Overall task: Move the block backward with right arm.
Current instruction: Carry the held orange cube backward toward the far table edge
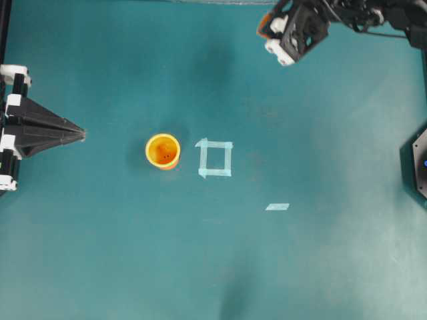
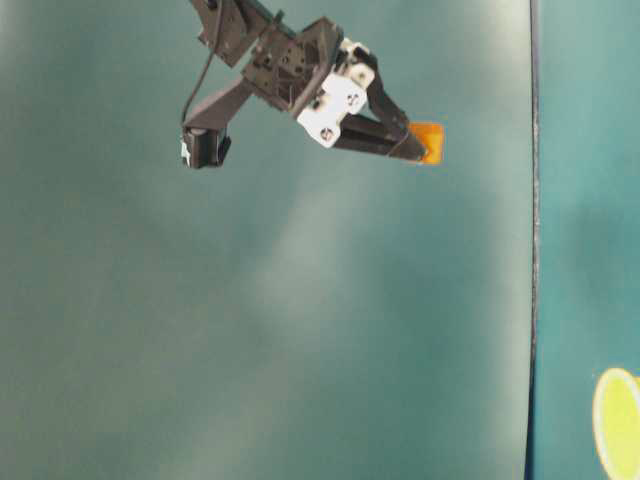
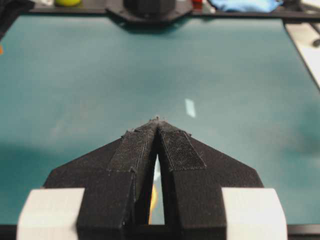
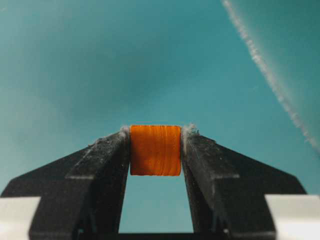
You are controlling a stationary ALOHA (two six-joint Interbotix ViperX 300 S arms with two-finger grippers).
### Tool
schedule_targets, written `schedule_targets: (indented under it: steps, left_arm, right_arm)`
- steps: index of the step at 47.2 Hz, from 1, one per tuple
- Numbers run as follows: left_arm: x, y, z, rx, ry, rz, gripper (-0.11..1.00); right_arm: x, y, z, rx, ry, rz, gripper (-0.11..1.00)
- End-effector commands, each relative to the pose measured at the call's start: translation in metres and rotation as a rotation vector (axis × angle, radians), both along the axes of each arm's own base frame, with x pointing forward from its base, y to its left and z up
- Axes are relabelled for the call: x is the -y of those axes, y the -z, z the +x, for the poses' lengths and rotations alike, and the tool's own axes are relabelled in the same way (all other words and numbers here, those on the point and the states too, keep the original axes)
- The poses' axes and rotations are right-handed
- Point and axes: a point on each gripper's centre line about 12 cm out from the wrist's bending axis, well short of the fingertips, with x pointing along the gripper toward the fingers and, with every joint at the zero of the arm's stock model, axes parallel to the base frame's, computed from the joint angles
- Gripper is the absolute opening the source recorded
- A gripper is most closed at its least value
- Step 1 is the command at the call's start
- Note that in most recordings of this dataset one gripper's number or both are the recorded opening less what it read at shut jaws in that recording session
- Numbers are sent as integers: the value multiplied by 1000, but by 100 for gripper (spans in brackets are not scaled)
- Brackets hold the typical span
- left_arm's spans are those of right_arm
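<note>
- Starting with the biggest thing: the teal table (image 1: pixel 320 267) is mostly bare, and nothing on it is orange apart from the cup, so the pickup looks done already.
- Right arm (image 1: pixel 373 13) comes in from the top right corner of the overhead view, reaching over the far edge of the table.
- Left gripper (image 1: pixel 73 133) sits parked at the left edge, jaws pressed together with nothing between them. Not part of this job as far as I can tell.
- Right gripper (image 4: pixel 155 131) is clamped on the block; both black fingers press its sides in the wrist view.
- Cup (image 1: pixel 163 151), orange-yellow, stands just left of the tape square (image 1: pixel 215 159) mid-table. The square is empty.
- Block (image 4: pixel 155 150) is up off the table between the fingertips, near the far edge, a little right of the middle. My guess: what's left is lowering it, letting go, and pulling away.
</note>
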Motion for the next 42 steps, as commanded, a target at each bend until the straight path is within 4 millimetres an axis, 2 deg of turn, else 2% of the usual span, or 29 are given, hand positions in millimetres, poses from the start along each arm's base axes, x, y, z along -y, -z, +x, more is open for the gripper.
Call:
schedule_targets:
  steps: [1,16,42]
  left_arm:
    - [0,-12,2,31,2,1,1]
    - [0,-12,2,31,2,1,1]
    - [0,-11,2,23,2,1,1]
  right_arm:
    - [11,-17,4,46,19,-30,40]
    - [41,-21,1,57,85,-37,40]
    - [44,-21,0,57,94,-36,40]
